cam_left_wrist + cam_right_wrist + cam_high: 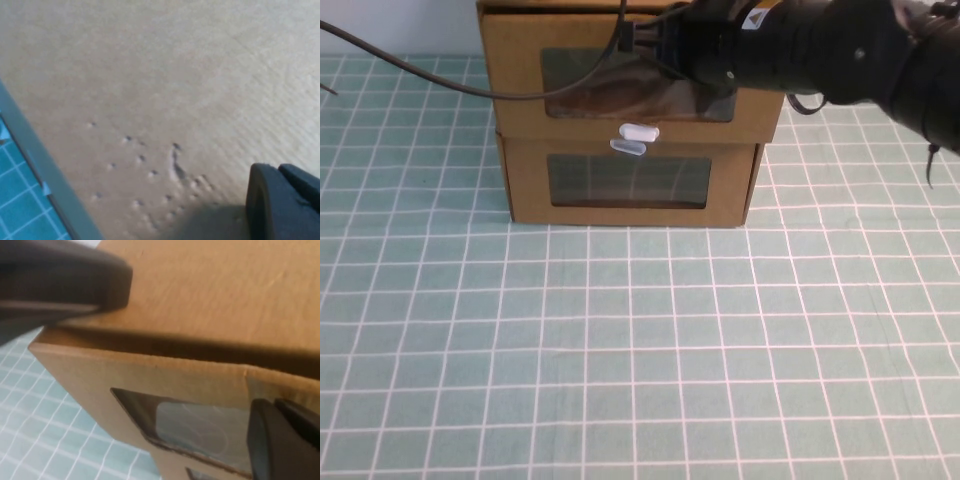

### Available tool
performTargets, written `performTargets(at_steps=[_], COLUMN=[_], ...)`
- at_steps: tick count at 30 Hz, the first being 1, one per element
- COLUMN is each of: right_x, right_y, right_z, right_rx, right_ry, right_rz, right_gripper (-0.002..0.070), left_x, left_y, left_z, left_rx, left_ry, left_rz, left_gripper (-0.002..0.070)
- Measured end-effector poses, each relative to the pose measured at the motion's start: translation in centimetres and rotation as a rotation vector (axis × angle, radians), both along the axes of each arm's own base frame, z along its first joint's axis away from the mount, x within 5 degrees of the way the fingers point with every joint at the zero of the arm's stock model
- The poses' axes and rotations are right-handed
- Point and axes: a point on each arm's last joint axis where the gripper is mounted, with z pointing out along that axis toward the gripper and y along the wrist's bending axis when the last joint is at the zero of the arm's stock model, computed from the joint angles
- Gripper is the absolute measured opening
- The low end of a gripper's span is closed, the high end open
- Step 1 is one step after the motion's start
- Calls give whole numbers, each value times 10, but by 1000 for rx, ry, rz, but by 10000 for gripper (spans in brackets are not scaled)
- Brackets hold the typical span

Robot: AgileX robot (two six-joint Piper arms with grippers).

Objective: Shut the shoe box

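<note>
Cardboard shoe box [520,80] stacked on a narrower box [525,185], far back on the table [640,350]. Right gripper [655,40] at its upper front edge, jaws apart. Left gripper [285,200] close against plain cardboard, open or closed impossible to tell.

a narrower cardboard box [625,180] sits low on the table, its clear front window facing the camera and a small white oval tab [627,148] at its top edge. a teal tablecloth [620,350] with a white grid covers the table. a black cable [440,75] trails across the upper left.
</note>
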Motion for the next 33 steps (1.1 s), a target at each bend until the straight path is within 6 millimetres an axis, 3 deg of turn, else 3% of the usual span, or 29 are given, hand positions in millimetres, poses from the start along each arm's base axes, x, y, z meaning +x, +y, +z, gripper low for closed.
performTargets(at_steps=[13, 19, 22, 27, 33], right_x=[37, 38, 30, 4, -38], right_y=[14, 10, 6, -4, -26], right_z=[-13, -17, -13, 21, 65], right_rx=[40, 12, -28, -59, -129], right_ry=[10, 75, 117, 107, 93], right_rz=[-20, 5, 50, 116, 165], right_gripper=[-12, -13, -13, -13, -12], left_x=[-1, -1, -2, -11, -38], left_y=[-2, -2, -1, 6, 35], left_z=[1, 0, 2, 12, 54], left_rx=[-15, -16, -11, 52, 70], left_ry=[5, 7, 3, -28, -125], left_rz=[-16, -17, -17, -8, 54], left_gripper=[-5, -5, -5, -5, -5])
